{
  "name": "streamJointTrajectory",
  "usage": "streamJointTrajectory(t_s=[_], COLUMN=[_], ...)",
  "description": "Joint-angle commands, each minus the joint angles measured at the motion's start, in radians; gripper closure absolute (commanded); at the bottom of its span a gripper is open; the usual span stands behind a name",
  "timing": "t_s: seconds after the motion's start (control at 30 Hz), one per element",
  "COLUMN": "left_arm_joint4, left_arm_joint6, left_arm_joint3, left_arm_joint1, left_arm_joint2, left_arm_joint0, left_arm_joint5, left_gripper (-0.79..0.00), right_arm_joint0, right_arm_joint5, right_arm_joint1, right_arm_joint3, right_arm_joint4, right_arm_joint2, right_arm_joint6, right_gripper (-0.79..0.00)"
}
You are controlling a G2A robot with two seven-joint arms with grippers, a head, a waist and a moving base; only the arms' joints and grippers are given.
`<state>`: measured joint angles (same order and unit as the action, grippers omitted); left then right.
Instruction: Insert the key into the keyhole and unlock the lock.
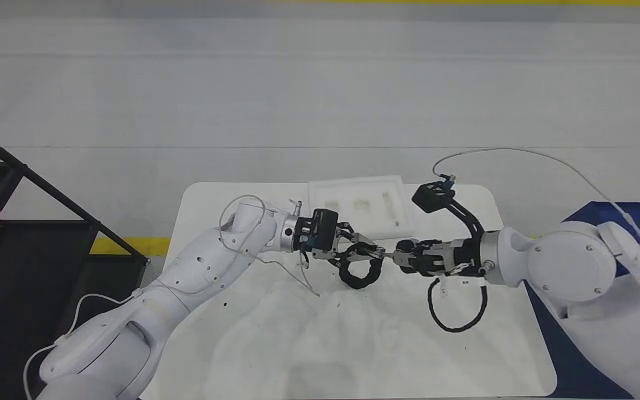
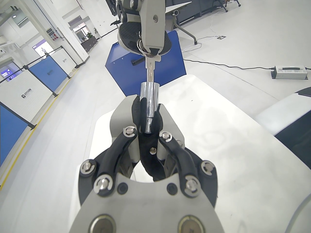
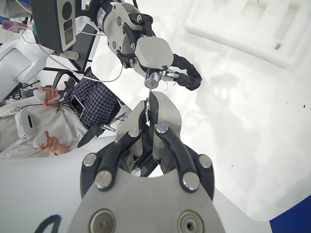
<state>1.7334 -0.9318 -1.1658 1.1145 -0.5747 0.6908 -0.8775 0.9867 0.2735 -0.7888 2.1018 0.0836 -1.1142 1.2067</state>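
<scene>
The lock [image 2: 150, 103] has a chrome cylinder and a black sleeved cable loop [image 3: 188, 73]. My left gripper [image 2: 147, 112] is shut on the cylinder and holds it above the table's middle [image 1: 345, 250]. My right gripper [image 3: 148, 107] is shut on the silver key [image 2: 150, 70] by its head. The key's blade points straight at the cylinder's face [image 3: 151, 83], and its tip sits in the keyhole. In the top view the two grippers meet tip to tip, the right gripper [image 1: 392, 254] on the right, with the cable loop [image 1: 355, 272] hanging below them.
A white foam tray [image 1: 365, 205] with rectangular recesses lies at the table's far edge. A black cable loop [image 1: 455, 310] hangs from my right wrist. A blue cabinet [image 2: 145, 61] stands past the table's end.
</scene>
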Motion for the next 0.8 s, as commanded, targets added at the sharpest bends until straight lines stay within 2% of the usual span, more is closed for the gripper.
streamJointTrajectory(t_s=[0.0,0.33,0.37,0.4,0.43,0.57,0.7,0.77], left_arm_joint4=[-0.002,0.0,-0.001,-0.003,-0.006,-0.037,-0.1,-0.146], left_arm_joint6=[0.003,0.005,0.005,0.005,0.008,0.021,0.059,0.092], left_arm_joint3=[0.0,-0.003,-0.002,-0.001,-0.001,0.003,0.0,-0.011], left_arm_joint1=[0.001,0.004,0.004,0.004,0.005,0.005,0.001,-0.004], left_arm_joint2=[-0.001,-0.004,-0.004,-0.004,-0.004,-0.005,-0.008,-0.01], left_arm_joint0=[0.0,0.0,0.0,0.0,0.001,0.003,0.007,0.01], left_arm_joint5=[-0.002,-0.012,-0.014,-0.016,-0.018,-0.032,-0.07,-0.103], left_gripper=[0.0,0.0,0.0,0.0,0.0,0.0,0.0,0.0], right_arm_joint0=[-0.005,-0.036,-0.038,-0.041,-0.043,-0.058,-0.092,-0.108], right_arm_joint5=[0.0,0.002,0.003,0.003,0.002,-0.032,-0.159,-0.241], right_arm_joint1=[-0.001,-0.011,-0.012,-0.013,-0.013,-0.014,-0.005,-0.005], right_arm_joint3=[-0.003,-0.025,-0.028,-0.029,-0.031,-0.028,0.007,0.013], right_arm_joint4=[0.001,-0.003,-0.005,-0.006,-0.006,0.004,0.146,0.162], right_arm_joint2=[0.006,0.038,0.04,0.041,0.043,0.042,0.061,0.069], right_arm_joint6=[0.001,0.002,0.003,0.004,0.006,0.017,0.112,0.141], right_gripper=[0.0,0.0,-0.068,-0.585,-0.785,-0.785,-0.785,-0.785])
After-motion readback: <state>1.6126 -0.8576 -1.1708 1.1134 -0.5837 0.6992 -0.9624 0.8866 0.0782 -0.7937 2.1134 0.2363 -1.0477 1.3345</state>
